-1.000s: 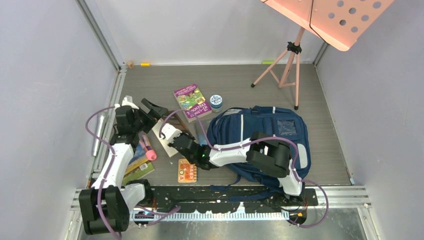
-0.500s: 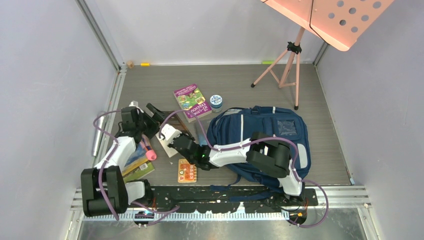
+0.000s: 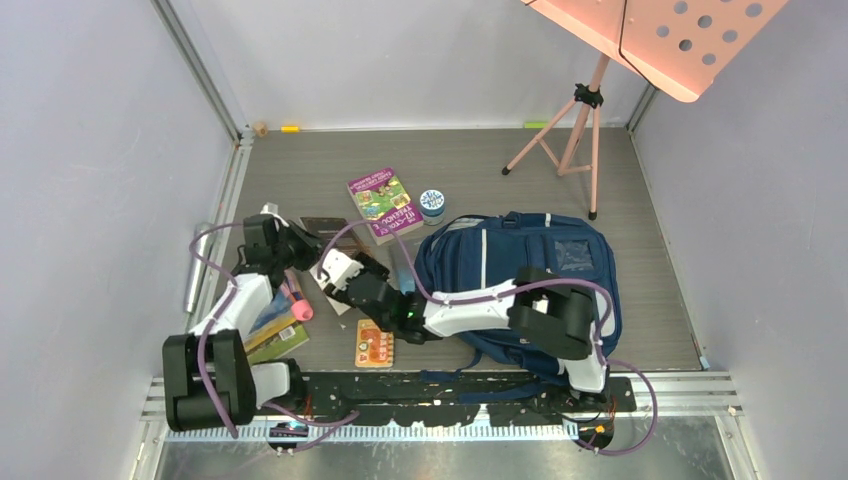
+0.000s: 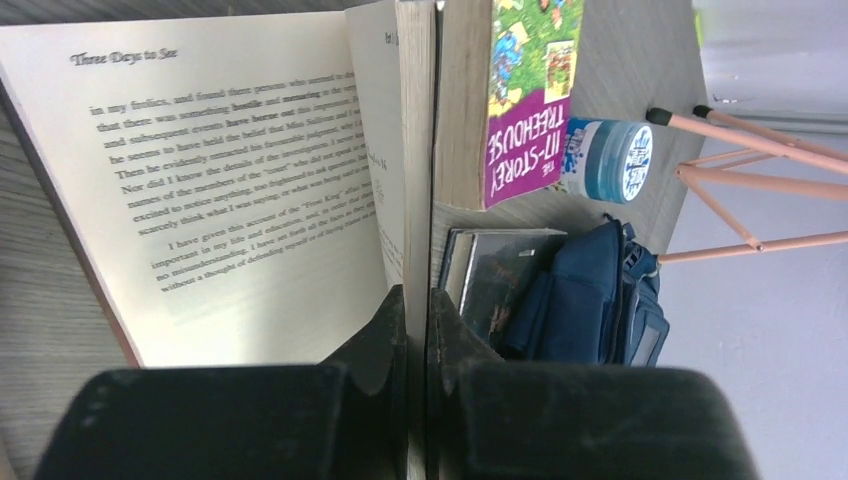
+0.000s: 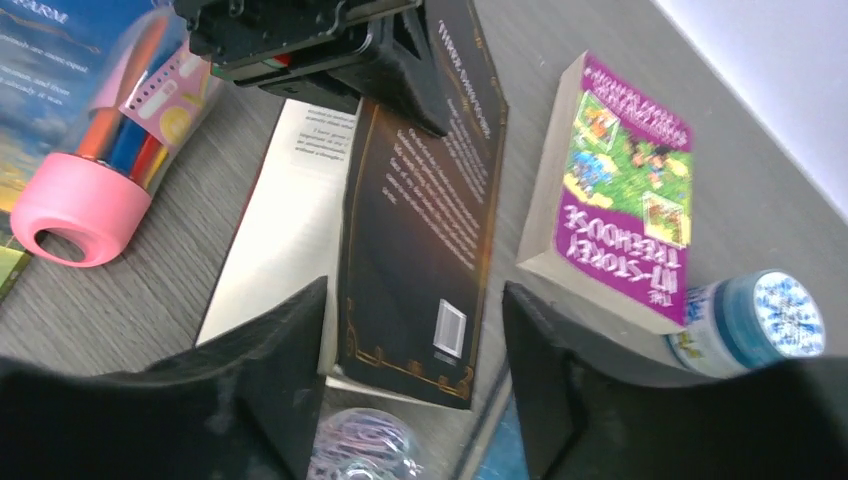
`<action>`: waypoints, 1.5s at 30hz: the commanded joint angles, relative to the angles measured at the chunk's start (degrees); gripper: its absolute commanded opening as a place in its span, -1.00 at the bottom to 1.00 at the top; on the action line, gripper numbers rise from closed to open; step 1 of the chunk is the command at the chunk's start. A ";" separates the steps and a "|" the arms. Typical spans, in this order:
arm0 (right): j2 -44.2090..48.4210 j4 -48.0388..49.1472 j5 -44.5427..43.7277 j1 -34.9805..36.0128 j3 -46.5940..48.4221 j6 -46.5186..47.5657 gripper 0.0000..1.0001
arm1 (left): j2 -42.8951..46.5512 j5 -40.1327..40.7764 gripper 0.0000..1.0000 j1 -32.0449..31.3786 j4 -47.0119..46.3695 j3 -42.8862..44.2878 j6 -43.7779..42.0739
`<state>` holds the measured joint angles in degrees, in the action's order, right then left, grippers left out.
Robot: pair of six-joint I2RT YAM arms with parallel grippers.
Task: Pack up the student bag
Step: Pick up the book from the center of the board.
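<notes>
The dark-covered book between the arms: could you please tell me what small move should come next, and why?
Probably back the right tool away: its jaws stand open astride the book, while the left tool is shut on its cover and can carry it alone.

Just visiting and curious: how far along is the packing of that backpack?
Done: nothing visibly inside the navy backpack. In hand: the left gripper pinches the open dark-covered book; the right gripper hangs open over it. Left: that book, the Treehouse paperback, blue-lidded jar and pen tube lie outside.
</notes>
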<state>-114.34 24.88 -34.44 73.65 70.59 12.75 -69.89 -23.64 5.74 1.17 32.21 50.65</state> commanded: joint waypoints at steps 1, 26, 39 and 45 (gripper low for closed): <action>9.92 1.68 -2.67 0.36 -1.09 -1.15 0.44 | 7.02 1.85 -1.00 0.94 0.66 2.33 -0.60; 38.27 -36.16 45.25 -25.85 5.79 -37.21 0.80 | 24.15 -33.15 -1.00 1.82 -31.29 9.89 9.91; 34.93 -31.64 58.03 -25.84 9.27 -41.13 0.73 | 24.32 -38.07 -1.00 -0.73 -37.71 12.12 15.60; 34.71 -27.42 58.34 -25.66 9.60 -44.19 0.13 | 24.10 -38.62 -1.00 -1.34 -37.73 11.15 15.58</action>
<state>-79.94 -8.29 21.91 47.97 77.36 -28.75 -46.50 -61.54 4.84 -31.35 41.45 65.04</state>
